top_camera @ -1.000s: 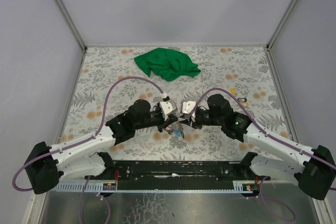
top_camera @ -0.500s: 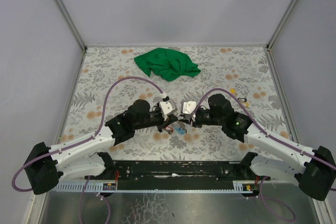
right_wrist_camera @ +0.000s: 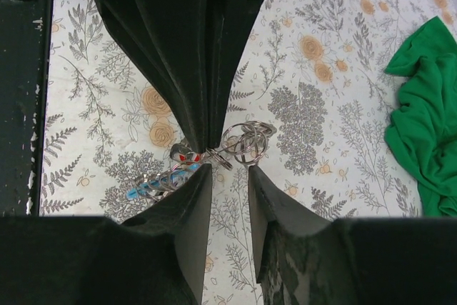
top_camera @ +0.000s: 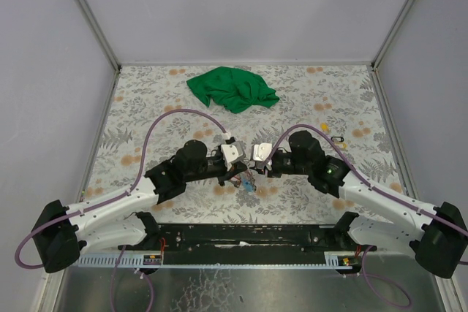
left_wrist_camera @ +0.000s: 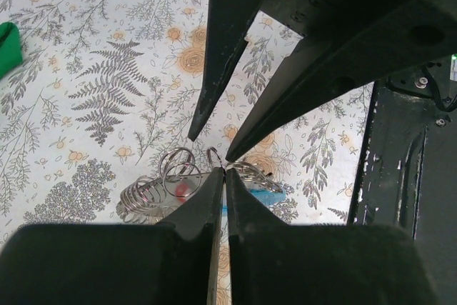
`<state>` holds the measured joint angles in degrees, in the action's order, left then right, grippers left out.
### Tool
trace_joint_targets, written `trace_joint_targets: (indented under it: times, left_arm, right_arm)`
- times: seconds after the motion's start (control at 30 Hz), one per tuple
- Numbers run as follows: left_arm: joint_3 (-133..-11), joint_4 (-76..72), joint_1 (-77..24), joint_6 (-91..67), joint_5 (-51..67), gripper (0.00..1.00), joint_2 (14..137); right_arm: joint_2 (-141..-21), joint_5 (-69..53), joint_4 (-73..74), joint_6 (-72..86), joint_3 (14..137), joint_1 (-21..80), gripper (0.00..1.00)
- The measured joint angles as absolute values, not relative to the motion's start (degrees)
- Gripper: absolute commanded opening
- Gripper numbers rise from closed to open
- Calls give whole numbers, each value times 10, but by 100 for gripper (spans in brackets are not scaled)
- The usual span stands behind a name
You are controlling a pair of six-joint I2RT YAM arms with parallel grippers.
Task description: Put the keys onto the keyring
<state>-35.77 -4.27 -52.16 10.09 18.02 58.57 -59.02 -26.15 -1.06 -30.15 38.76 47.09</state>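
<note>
Progress check: imo this is mid-job, not done. The keyring [right_wrist_camera: 244, 142] sits a bit in from the middle of the table's [top_camera: 146, 107] near edge, right between the two hands. The red key [right_wrist_camera: 187, 156] and blue key [right_wrist_camera: 153, 188] are bunched up against the ring's coils, touching or nearly. I can't tell whether either one is actually threaded on or just tangled beside it. So what's left, afaict: get them properly onto the loop, or confirm they're already on.

Left hand [left_wrist_camera: 224, 173] is clamped fully shut, tips pinching the ring wire, prob just steadying it. Right hand [right_wrist_camera: 228, 171] is partway open w/ nothing in it. Its tips sit either side of the wire, right by the left tips, and you can see table through the gap.

Pose: both arms reach fwd from the near edge, well above the table, forearms angled inward. The hands meet tip to tip, almost nose to nose, fingers nearly level, tilted only slightly down. Green cloth [top_camera: 232, 89] is well apart nr the far edge, not involved.
</note>
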Motion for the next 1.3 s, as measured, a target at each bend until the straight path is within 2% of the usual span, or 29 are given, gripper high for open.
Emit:
trace_joint_targets:
  times: [0.2, 0.33, 0.57, 0.63, 0.77, 1.03, 1.3]
  left_arm:
    - [-355, -43, -522, 104, 185, 0, 584]
    - [-352, -43, -522, 105, 191, 0, 581]
    - [-349, -44, -522, 106, 192, 0, 579]
    - [-347, -44, -521, 106, 191, 0, 578]
    - [-337, -53, -521, 106, 191, 0, 573]
    - [-280, -125, -517, 100, 186, 26, 545]
    - [-219, -206, -496, 86, 192, 32, 523]
  right_arm:
    - [-603, -273, 0, -309, 395, 471, 32]
    - [-608, -282, 6, -311, 401, 471, 27]
    - [-615, -297, 16, -316, 408, 471, 9]
    - [-619, -299, 22, -316, 411, 471, 1]
    - [-620, -305, 30, -317, 412, 471, 0]
    - [-620, -307, 27, -312, 412, 471, 0]
    - [-620, -307, 23, -304, 412, 471, 0]
